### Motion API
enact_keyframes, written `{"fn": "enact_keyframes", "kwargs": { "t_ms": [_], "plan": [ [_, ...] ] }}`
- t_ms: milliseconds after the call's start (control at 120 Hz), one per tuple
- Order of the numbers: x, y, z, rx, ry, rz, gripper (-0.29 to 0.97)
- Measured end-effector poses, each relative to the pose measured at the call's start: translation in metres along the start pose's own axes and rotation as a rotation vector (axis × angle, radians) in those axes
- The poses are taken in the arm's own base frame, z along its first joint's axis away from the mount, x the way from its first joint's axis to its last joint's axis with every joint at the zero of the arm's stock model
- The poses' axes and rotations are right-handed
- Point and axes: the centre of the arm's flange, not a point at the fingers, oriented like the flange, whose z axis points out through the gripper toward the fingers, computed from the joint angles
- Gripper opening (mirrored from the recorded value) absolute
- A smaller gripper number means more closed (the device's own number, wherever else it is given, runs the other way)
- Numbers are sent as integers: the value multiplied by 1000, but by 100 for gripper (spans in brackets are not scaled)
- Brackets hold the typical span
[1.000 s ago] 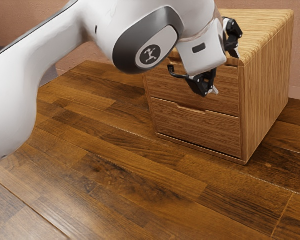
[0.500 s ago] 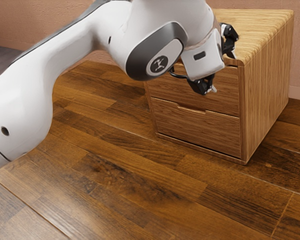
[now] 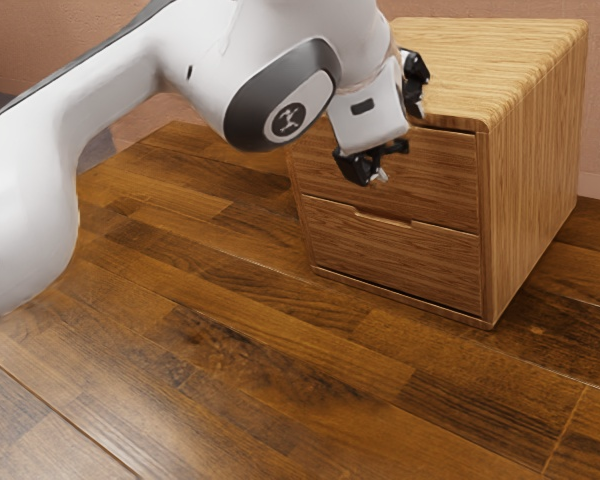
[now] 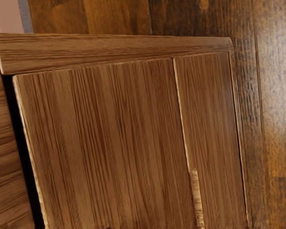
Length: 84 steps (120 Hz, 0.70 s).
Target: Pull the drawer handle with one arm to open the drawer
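**A:** What is hidden or hard to make out?

**B:** The white arm [image 3: 100,130] reaches in from the exterior view's left and covers the upper left corner of a wooden cabinet [image 3: 530,170]. Its black gripper [image 3: 368,166] hangs in front of the left part of the upper drawer [image 3: 435,180] and hides the wood behind it. I cannot tell whether it touches the drawer front.

**A:** Is the gripper open or closed?

**B:** It looks open. From the side it shows as two dark parts set well apart.

**A:** Where are the drawers and the handle?

**B:** Two drawers are stacked in the cabinet front, which stands on a dark plank floor [image 3: 230,340]. The lower drawer [image 3: 400,255] has a shallow cut-out handle [image 3: 383,216] in its top edge, just below the gripper. In the wrist view, a narrow dark gap [image 4: 20,143] runs between the upper drawer's front and the cabinet top [image 4: 2,157].
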Motion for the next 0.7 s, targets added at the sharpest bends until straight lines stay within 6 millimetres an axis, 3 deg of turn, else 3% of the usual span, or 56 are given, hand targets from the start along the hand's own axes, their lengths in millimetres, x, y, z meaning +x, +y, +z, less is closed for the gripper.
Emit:
{"fn": "enact_keyframes", "kwargs": {
  "t_ms": [242, 700],
  "plan": [
    [-5, 6, 27, -74, -25, 1, 66],
    [-40, 7, 44, -91, -71, -42, 66]
  ]
}}
